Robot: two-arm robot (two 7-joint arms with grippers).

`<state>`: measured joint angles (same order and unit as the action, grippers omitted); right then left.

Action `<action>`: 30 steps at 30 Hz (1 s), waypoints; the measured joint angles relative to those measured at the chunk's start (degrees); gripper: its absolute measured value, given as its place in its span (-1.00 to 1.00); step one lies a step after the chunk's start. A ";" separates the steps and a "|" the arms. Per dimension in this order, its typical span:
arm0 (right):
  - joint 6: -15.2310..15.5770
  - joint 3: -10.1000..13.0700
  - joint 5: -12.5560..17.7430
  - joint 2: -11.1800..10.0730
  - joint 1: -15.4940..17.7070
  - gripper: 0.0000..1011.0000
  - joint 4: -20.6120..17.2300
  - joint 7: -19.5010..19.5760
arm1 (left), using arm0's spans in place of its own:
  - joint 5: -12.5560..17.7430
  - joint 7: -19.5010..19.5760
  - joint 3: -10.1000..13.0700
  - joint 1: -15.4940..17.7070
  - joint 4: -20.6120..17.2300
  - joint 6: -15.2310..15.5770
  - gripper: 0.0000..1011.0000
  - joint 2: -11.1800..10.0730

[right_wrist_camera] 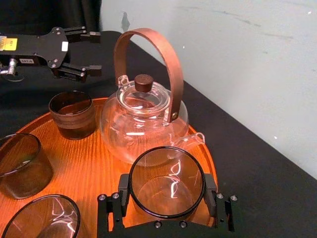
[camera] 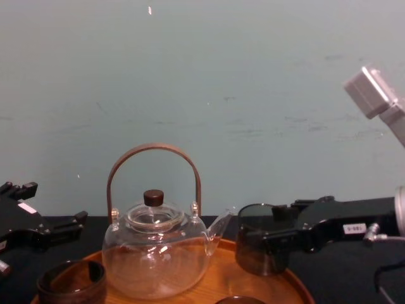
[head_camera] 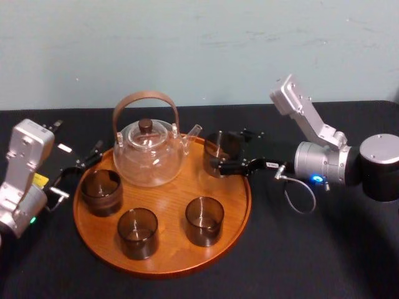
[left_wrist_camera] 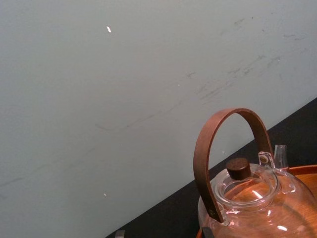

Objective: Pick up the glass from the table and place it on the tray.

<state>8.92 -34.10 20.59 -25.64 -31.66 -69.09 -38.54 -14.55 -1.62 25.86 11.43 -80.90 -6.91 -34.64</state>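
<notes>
My right gripper (head_camera: 223,154) is shut on a smoky glass (head_camera: 218,144), one finger on each side of it (right_wrist_camera: 167,168). It holds the glass upright over the back right part of the round wooden tray (head_camera: 168,202), just right of the teapot's spout. In the chest view the glass (camera: 259,244) shows against the tray; I cannot tell whether its base touches the wood. My left gripper (head_camera: 80,171) hangs open beside the tray's left edge, holding nothing.
A glass teapot (head_camera: 149,152) with a brown handle stands at the back of the tray. Three more glasses stand on it at the left (head_camera: 101,190), front (head_camera: 138,232) and front right (head_camera: 204,219). Black cloth covers the table (head_camera: 312,249) around the tray.
</notes>
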 joint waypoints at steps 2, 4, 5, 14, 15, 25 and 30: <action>-0.16 -0.40 -0.06 0.43 -0.33 0.78 0.69 -0.24 | 0.00 0.00 0.00 0.00 0.00 0.00 0.98 0.00; -0.22 -0.60 -0.07 0.63 -0.46 0.78 0.99 -0.39 | 0.00 0.00 0.00 0.00 0.00 0.00 0.98 0.00; -0.27 -0.81 -0.07 0.81 -0.54 0.78 1.27 -0.55 | 0.00 0.00 0.00 0.00 0.00 0.00 0.98 0.00; -0.22 -1.59 -0.07 1.35 -0.64 0.78 2.39 -0.87 | 0.00 0.00 0.00 0.00 0.00 0.00 0.98 0.00; -0.22 -1.59 -0.07 1.35 -0.64 0.78 2.39 -0.87 | 0.00 0.00 0.00 0.00 0.00 0.00 0.98 0.00; -0.05 -1.92 -0.06 1.66 -0.65 0.78 3.45 -0.85 | 0.00 0.00 0.00 0.00 0.00 0.00 0.98 0.00; -0.13 -2.07 -0.09 1.94 -0.83 0.78 4.15 -0.92 | 0.00 0.00 0.00 0.00 0.00 0.00 0.98 0.00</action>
<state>8.80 -36.17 20.50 -23.70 -32.49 -64.95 -39.47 -14.55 -1.62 25.86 11.43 -80.90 -6.91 -34.65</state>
